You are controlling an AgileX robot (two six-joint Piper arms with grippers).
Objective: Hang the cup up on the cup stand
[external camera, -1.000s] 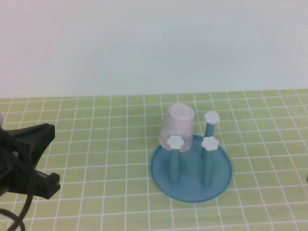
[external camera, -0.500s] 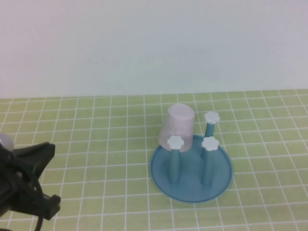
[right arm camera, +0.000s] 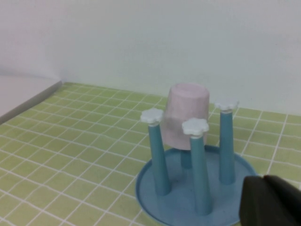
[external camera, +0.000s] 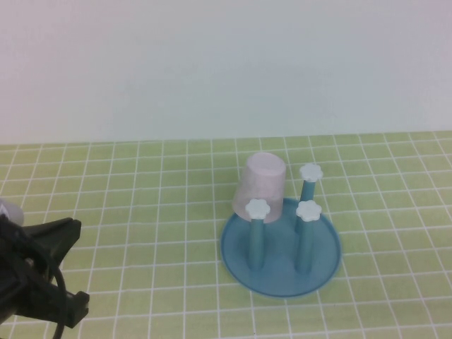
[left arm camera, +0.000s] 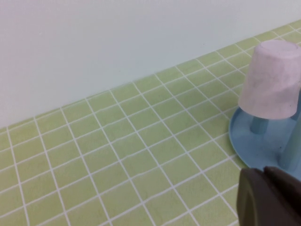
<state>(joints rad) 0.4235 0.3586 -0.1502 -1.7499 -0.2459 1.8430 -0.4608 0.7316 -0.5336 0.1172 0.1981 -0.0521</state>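
The pale pink cup [external camera: 264,185] sits upside down over the back left peg of the blue cup stand [external camera: 321,265]. It leans slightly, and nothing holds it. The other three pegs [external camera: 256,240] stand bare with white flower caps. My left gripper [external camera: 51,272] is at the table's near left, well away from the stand. In the left wrist view its fingers [left arm camera: 263,173] are together and empty, with the cup [left arm camera: 272,80] ahead. My right gripper [right arm camera: 263,179] is shut and empty well above the table; it is out of the high view.
The table is covered with a green checked cloth [external camera: 155,212]. A plain white wall [external camera: 212,70] runs along the back. In the right wrist view the cloth's edge [right arm camera: 28,101] shows to one side.
My left arm has come down a little. The cup and stand have not moved.
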